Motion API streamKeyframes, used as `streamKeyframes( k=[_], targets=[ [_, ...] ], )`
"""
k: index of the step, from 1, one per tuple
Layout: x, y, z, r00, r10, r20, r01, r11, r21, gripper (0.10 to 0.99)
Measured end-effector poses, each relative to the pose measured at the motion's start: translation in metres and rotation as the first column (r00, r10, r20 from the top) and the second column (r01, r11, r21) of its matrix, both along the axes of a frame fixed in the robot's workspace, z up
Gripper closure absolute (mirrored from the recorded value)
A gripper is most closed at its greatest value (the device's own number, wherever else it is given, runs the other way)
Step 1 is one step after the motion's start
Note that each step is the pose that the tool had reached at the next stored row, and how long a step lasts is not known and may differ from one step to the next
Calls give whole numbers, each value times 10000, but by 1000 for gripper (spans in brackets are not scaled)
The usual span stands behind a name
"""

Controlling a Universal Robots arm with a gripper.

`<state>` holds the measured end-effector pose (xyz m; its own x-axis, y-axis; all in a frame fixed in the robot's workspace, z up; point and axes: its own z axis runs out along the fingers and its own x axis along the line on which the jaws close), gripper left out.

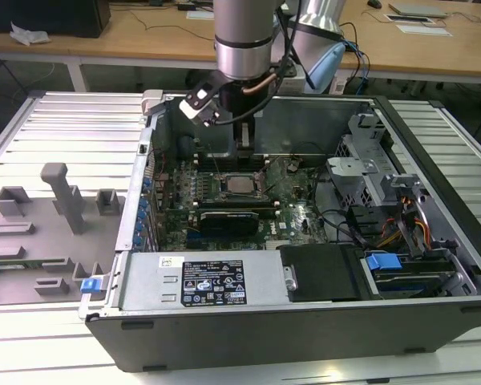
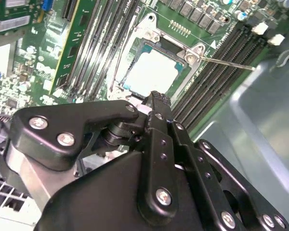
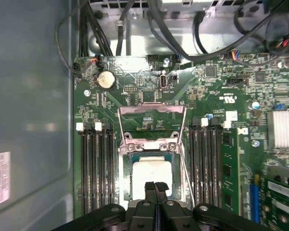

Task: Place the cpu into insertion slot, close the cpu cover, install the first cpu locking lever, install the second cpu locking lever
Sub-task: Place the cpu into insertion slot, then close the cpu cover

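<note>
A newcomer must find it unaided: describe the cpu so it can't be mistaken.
Inside the open computer case, look at the green motherboard on its floor. Near its middle, between two banks of long black memory slots, lies the cpu, just under the claw. It is the only flat, pale silvery square there, ringed by the dark insertion slot.

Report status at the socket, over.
Both fingers shut, just over the cpu. Chip seated in insertion slot. The cpu cover open. Nothing blocking.
</note>
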<state>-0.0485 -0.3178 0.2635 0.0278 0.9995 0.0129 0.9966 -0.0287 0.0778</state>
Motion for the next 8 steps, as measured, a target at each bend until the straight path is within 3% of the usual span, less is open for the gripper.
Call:
streamKeyframes(
  k=[2, 8],
  targets=[
    [0, 1, 35, 10000, 0, -1, 0, 10000, -4, 980],
    [0, 1, 43, 10000, 0, 0, 0, 10000, -3, 980]
  ],
)
